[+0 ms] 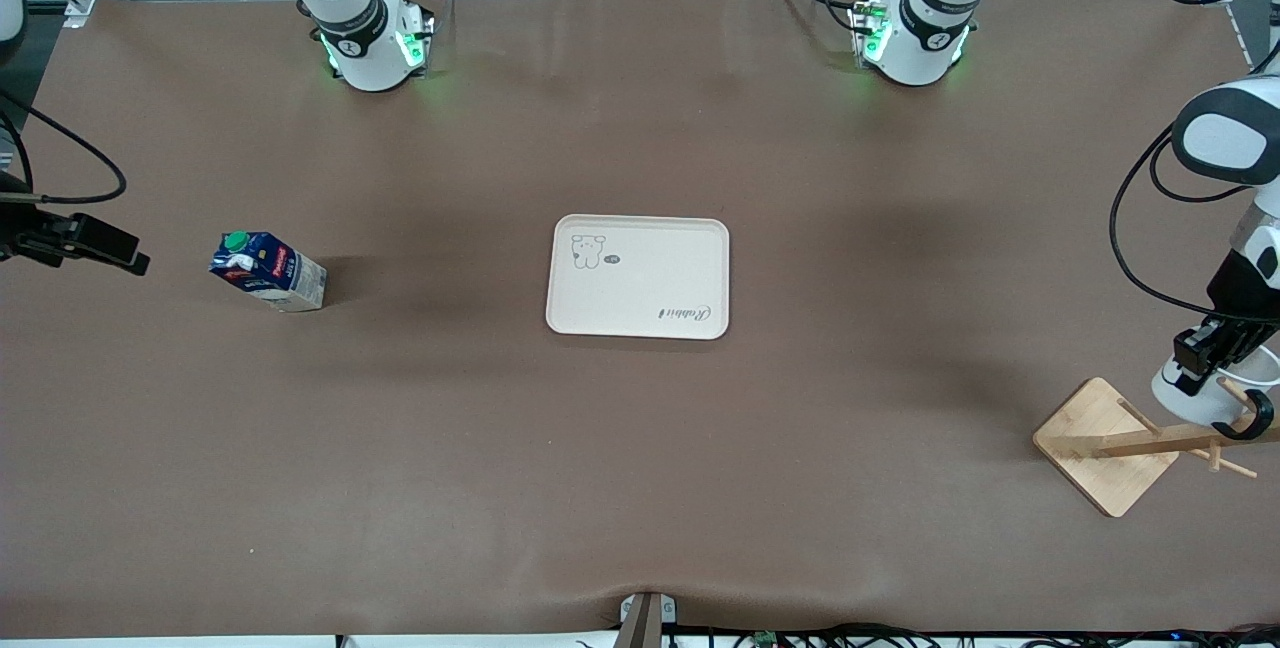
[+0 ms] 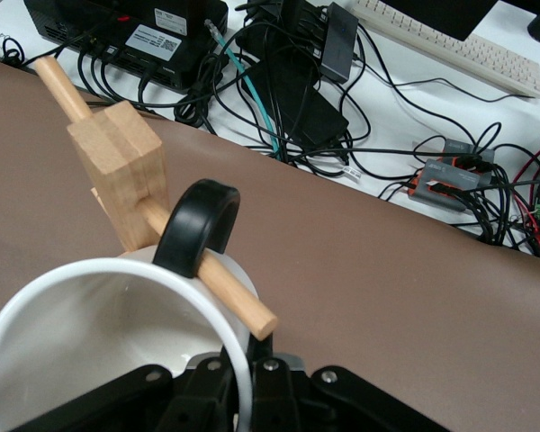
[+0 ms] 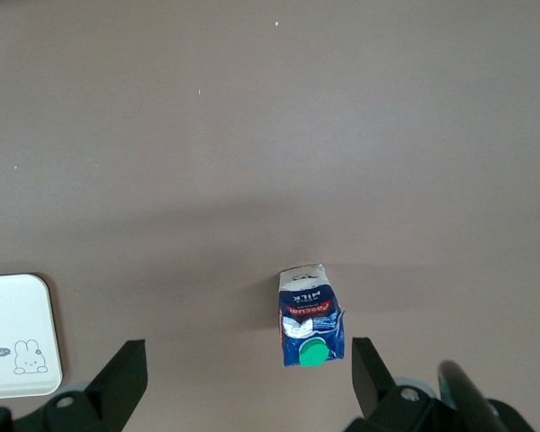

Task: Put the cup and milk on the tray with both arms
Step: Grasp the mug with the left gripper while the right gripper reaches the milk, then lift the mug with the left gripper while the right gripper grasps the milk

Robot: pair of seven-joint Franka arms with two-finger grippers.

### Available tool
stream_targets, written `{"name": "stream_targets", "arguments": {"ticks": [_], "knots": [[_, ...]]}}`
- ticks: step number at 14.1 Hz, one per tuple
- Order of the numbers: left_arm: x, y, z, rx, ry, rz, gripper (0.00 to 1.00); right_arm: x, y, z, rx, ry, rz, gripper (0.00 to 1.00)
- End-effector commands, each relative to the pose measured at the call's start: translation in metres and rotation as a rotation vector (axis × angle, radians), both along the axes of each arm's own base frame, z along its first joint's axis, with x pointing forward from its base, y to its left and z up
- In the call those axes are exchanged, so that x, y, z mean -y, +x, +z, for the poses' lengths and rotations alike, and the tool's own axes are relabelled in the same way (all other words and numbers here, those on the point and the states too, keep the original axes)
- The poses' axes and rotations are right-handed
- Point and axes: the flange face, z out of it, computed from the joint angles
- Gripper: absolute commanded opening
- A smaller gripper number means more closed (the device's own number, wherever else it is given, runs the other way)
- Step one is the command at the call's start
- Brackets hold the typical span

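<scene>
The cup (image 1: 1185, 396) is white and hangs by its black handle (image 2: 196, 225) on a peg of the wooden rack. My left gripper (image 1: 1205, 353) is shut on the cup's wall (image 2: 245, 355), one finger inside the rim and one outside. The milk (image 1: 268, 271) stands on the table toward the right arm's end and also shows in the right wrist view (image 3: 310, 317). My right gripper (image 1: 120, 253) hangs open and empty, apart from the milk, its fingers (image 3: 124, 378) spread wide. The tray (image 1: 640, 323) lies empty mid-table.
The wooden rack, with its square base (image 1: 1105, 448) and a peg (image 2: 229, 288) through the cup's handle, stands at the left arm's end. Cables and boxes (image 2: 288, 81) lie off the table's edge there. A tray corner (image 3: 18, 310) shows in the right wrist view.
</scene>
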Motion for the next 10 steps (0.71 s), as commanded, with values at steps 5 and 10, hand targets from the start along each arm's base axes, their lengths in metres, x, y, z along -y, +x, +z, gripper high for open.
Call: {"name": "stream_targets", "arguments": {"ticks": [5, 10], "knots": [[0.054, 0.002, 0.046, -0.089, -0.06, -0.126, 0.0, 0.009, 0.003, -0.043, -0.133, 0.029, 0.069, 1.0], [0.083, 0.001, 0.078, -0.213, -0.099, -0.205, 0.0, 0.007, -0.008, -0.062, -0.271, 0.043, 0.072, 1.0]]}}
